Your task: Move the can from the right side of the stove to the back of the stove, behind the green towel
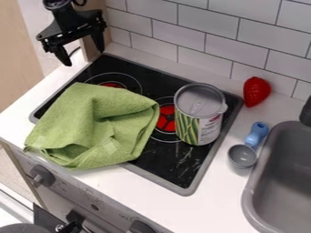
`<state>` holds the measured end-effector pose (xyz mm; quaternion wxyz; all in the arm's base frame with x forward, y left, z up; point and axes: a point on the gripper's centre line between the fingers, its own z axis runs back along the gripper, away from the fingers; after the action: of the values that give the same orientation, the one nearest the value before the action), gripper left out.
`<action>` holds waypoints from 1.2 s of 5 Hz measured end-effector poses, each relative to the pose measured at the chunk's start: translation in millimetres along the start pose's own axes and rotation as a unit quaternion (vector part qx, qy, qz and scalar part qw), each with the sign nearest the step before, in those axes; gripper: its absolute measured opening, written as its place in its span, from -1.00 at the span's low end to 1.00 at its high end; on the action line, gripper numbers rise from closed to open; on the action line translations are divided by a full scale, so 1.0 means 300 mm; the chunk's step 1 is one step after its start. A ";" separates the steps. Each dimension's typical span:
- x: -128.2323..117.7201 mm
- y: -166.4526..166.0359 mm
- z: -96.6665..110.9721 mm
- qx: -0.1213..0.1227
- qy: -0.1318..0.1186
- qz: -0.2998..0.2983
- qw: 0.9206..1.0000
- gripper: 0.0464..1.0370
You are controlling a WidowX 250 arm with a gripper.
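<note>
Camera view: claw (83, 57) hangs with fingers apart, empty. Green towel (100, 123) lies crumpled across the stovetop (176, 169), nearest, below and slightly right of the claw; ring-pull can (199, 119) stands farther right, beyond the towel.

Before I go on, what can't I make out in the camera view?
All in the camera view:
- Stovetop beneath the green cloth: hidden by the cloth.
- Can's back: turned away.
- Sink's right side: cut off by the right edge.
- Arm above the claw: cut off by the top edge.
</note>
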<state>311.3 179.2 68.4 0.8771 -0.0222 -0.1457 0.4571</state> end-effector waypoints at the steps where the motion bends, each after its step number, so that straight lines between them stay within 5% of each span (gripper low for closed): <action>1: -0.023 0.013 -0.034 0.007 0.017 0.001 1.000 0.92; 2: -0.066 -0.007 -0.044 0.017 0.033 -0.028 0.999 0.92; 3: -0.086 -0.037 0.012 -0.008 0.025 -0.036 0.999 0.92; 4: -0.124 -0.064 0.080 -0.027 0.045 -0.056 0.997 0.92; 6: -0.332 -0.094 0.173 -0.031 0.089 -0.117 0.989 0.92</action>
<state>265.5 77.4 99.6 0.9329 -0.0728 -0.0825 0.3430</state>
